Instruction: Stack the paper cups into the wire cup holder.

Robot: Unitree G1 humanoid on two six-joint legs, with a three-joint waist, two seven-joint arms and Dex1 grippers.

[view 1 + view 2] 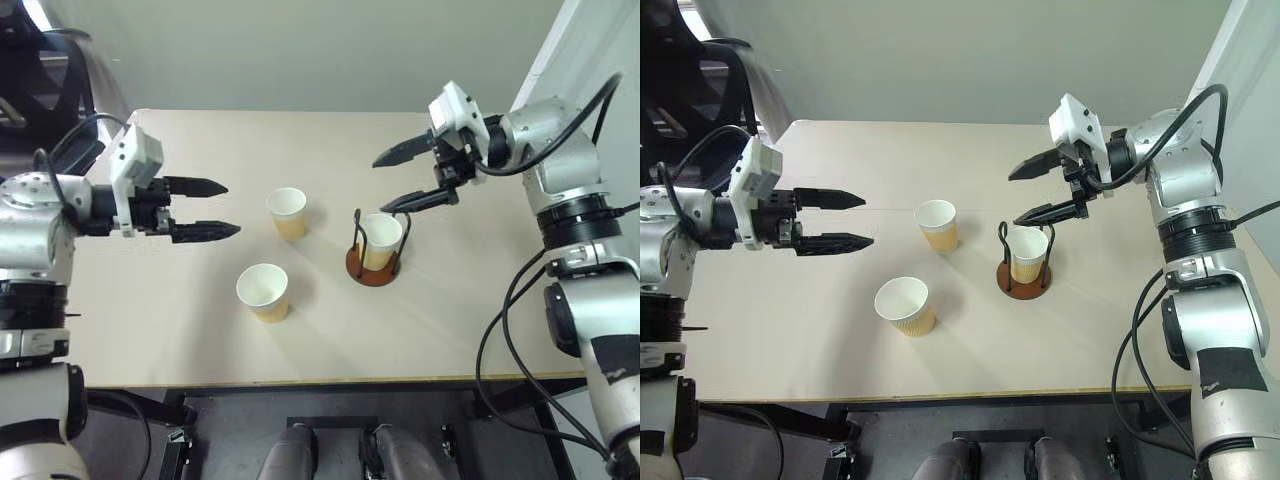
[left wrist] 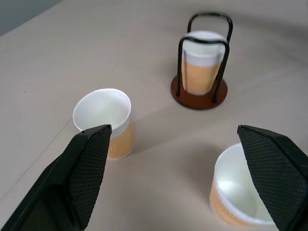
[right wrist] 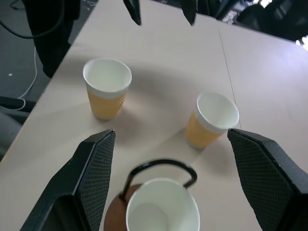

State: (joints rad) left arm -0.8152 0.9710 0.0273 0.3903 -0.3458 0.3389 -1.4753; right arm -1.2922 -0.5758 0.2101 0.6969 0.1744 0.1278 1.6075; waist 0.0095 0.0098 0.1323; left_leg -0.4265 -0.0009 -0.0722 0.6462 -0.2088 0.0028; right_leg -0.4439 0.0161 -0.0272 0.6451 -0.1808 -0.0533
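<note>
While 1 paper cup [image 1: 380,240] sits in the wire cup holder [image 1: 372,268], head views show 2 loose cups [image 1: 287,212] [image 1: 263,291] at its 9 and 8 o'clock. Wrist views show left gripper [image 2: 180,168] and right gripper [image 3: 173,180] wide open, empty. Light, crushable cups likely want gentle sidewall grips.

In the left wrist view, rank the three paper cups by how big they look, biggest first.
1. The cup nearest the camera, partly cut off by the frame and a finger.
2. The cup standing free farther out on the table.
3. The cup in the wire holder.

Only nearness makes the difference; they seem the same kind.
</note>
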